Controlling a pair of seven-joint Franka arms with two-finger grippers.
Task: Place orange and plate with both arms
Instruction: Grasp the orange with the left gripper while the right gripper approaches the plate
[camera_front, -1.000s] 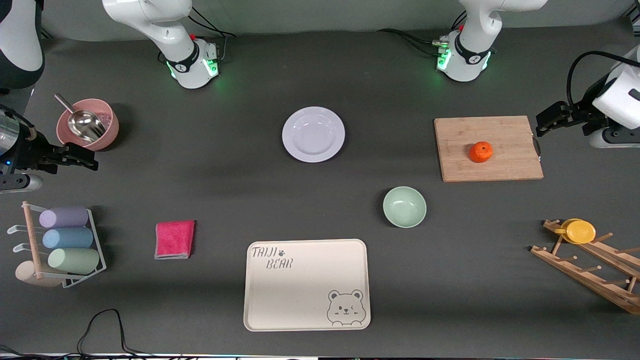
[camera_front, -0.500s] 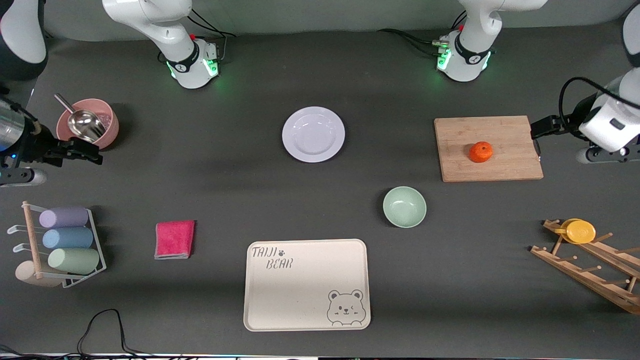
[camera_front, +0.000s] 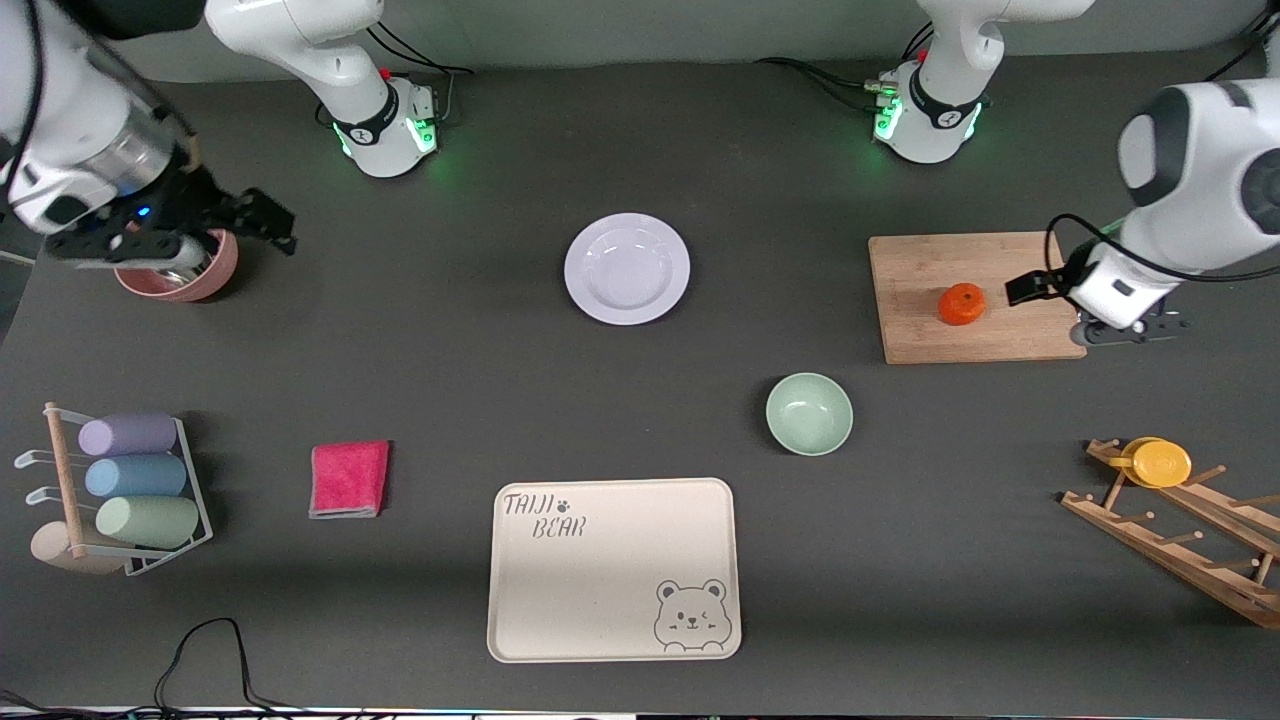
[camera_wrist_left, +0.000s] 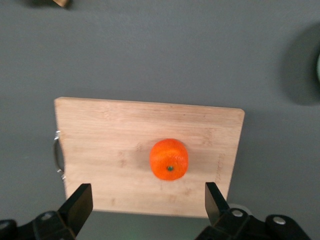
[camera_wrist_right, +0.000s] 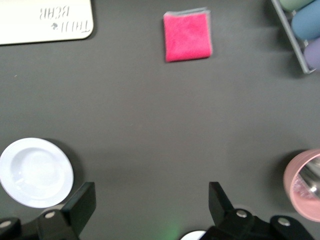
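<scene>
Both arms have swung inward: my left gripper (camera_wrist_left: 145, 212), spread wide, hangs over the wooden cutting board (camera_front: 975, 298) beside the small round orange (camera_front: 962, 304); my right gripper (camera_wrist_right: 150, 207), equally wide, hovers high over bare table between the pink bowl (camera_front: 205, 285) and the glossy white plate (camera_front: 627, 268). Orange looks light, firm; I'd pinch across its middle.

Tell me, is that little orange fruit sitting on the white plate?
No, the orange rests on the wooden cutting board, while the plate lies bare toward the middle of the table.

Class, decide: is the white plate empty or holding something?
Empty: the plate shows only bare surface; the orange lies on the cutting board.
</scene>
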